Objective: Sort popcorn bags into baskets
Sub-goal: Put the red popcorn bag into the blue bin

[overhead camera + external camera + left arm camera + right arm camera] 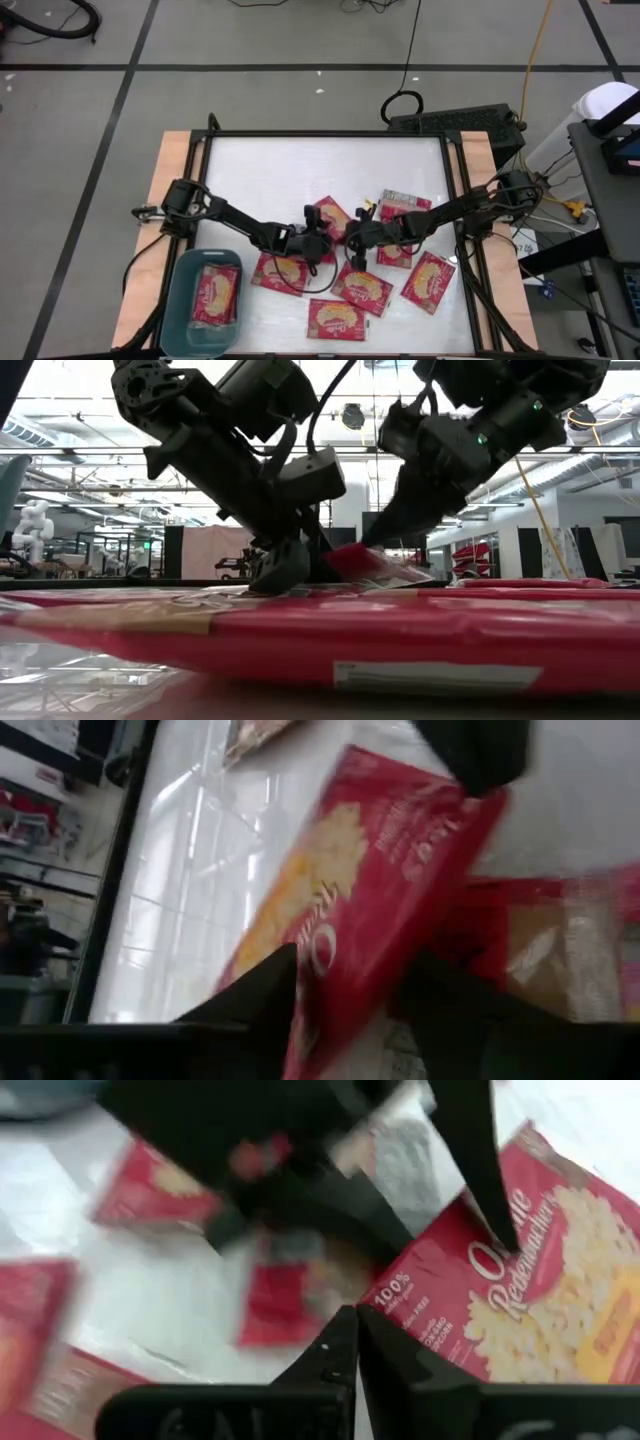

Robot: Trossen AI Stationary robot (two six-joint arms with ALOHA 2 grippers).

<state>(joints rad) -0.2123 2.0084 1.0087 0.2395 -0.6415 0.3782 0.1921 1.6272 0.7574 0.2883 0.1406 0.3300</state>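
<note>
Left gripper (322,243): we see fingers apart, straddling a popcorn bag (380,890).
Right gripper (352,237): fingers together, empty.
Basket (177,300): holds one bag (216,295).

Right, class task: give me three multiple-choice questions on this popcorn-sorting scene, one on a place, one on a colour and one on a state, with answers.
1. Seen from above, the bin sits:
A) lower left
B) upper right
C) centre

2. The bin is:
A) yellow
B) teal
C) white

3. The right gripper is:
A) wide open
B) holding the bin
C) shut

Answers:
1 A, it fills that corner.
2 B, its rim is blue-green.
3 C, its fingertips touch.
</note>
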